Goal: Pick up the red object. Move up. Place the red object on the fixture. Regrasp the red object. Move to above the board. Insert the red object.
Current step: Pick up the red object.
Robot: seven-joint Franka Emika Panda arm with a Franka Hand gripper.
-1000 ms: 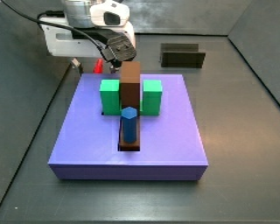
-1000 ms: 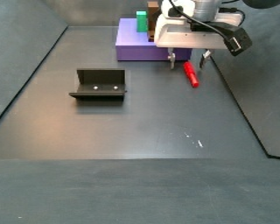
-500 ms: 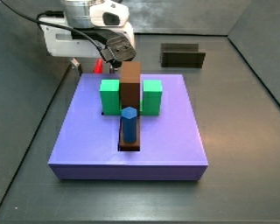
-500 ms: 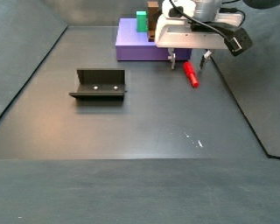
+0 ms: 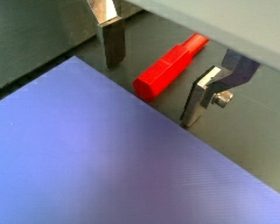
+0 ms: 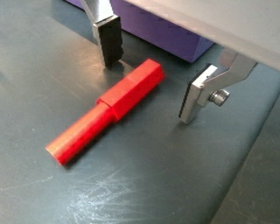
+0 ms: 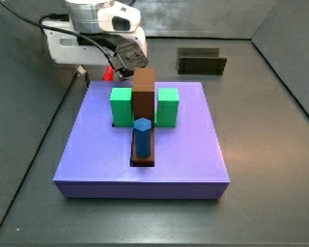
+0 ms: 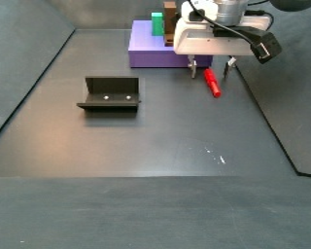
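A: Wrist views, item 1: gripper, jaws wide apart, nothing held. Red peg lies flat on floor between fingers, just beside board edge.

B: Side views?

A: Gripper low over peg, right by board. Fixture well apart. Other side: peg mostly hidden.

B: Advice?

A: Centre plates on peg's thick end, descend, then close; judgement only.

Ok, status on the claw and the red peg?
Claw open, low, straddling red peg. Peg flat on floor beside purple board, not gripped. Nothing blocking.
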